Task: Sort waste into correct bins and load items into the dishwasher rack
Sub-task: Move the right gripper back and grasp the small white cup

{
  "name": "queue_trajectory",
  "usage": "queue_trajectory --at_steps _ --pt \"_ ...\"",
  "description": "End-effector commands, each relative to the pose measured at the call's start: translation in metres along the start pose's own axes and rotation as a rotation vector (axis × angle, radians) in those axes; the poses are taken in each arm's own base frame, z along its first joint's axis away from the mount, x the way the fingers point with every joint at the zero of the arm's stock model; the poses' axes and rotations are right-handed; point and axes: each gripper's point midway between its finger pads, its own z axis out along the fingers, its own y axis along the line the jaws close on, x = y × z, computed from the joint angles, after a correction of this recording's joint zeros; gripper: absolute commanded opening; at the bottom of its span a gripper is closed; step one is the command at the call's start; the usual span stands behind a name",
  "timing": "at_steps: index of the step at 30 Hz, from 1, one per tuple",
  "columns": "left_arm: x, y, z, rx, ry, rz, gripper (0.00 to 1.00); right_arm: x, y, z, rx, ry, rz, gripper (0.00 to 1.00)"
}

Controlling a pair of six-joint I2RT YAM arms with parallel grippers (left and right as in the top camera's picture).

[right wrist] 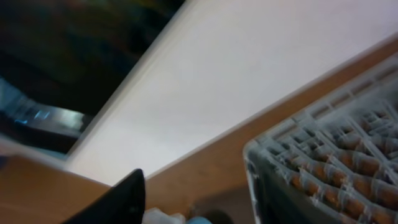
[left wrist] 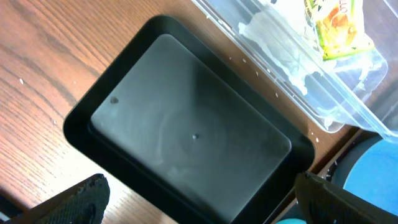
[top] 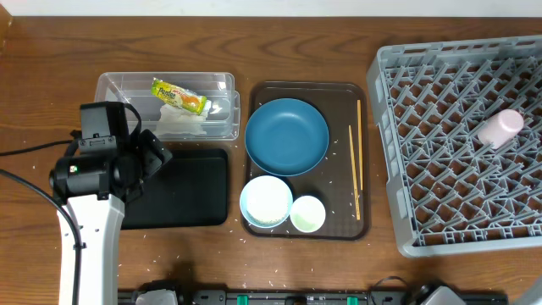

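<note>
Rack (top: 383, 144): far right of left claw (left wrist: 199, 202), cup (top: 500, 127) lying inside. Black tub (left wrist: 186, 130): directly beneath left claw, which is spread wide, holding nothing. Clear tub (left wrist: 292, 68): just beyond it, wrapper (left wrist: 336, 28) inside. Right claw (right wrist: 118, 202): near rack corner, one finger showing, cannot tell how far open.

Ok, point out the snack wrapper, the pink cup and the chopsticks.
snack wrapper (top: 179, 96), overhead view, packet's middle
pink cup (top: 500, 128), overhead view, its side
chopsticks (top: 354, 169), overhead view, one stick's mid-length

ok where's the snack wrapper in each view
overhead: snack wrapper upper left, inside the clear tub.
left wrist: top right corner, inside that tub.
right wrist: not in it.
shared landmark: the black tub beside the clear one, in overhead and left wrist.
</note>
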Motion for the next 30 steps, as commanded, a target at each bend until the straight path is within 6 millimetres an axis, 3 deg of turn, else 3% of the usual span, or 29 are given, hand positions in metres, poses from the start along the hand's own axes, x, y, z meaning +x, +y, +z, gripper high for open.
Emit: queue_trajectory --at_steps 1,5,9,14,17,23,27,28,30 --pt "-0.005 -0.001 -0.003 0.003 -0.009 -0.007 0.98 0.008 -0.012 -0.001 0.272 -0.074 -0.140 0.59" --pt "-0.005 -0.001 -0.003 0.003 -0.009 -0.007 0.98 0.066 0.000 0.015 0.351 0.091 -0.218 0.58" --pt "-0.005 -0.001 -0.003 0.003 -0.009 -0.007 0.98 0.152 0.020 0.030 0.304 0.400 -0.323 0.52" --pt "-0.005 -0.001 -0.003 0.003 -0.009 -0.007 0.98 0.256 0.034 0.019 0.331 0.772 -0.478 0.57" --pt "-0.005 -0.001 -0.003 0.003 -0.009 -0.007 0.98 0.317 0.056 0.010 0.266 0.966 -0.597 0.58" --pt "-0.005 -0.001 -0.003 0.003 -0.009 -0.007 0.98 0.407 0.086 0.016 0.220 1.093 -0.765 0.59" --pt "-0.005 -0.001 -0.003 0.003 -0.009 -0.007 0.98 0.459 0.085 0.022 0.252 1.145 -0.862 0.58" --pt "-0.005 -0.001 -0.003 0.003 -0.009 -0.007 0.98 0.471 0.081 0.021 0.266 1.167 -0.891 0.56" --pt "-0.005 -0.001 -0.003 0.003 -0.009 -0.007 0.98 0.491 0.069 0.020 0.302 1.212 -0.946 0.39"
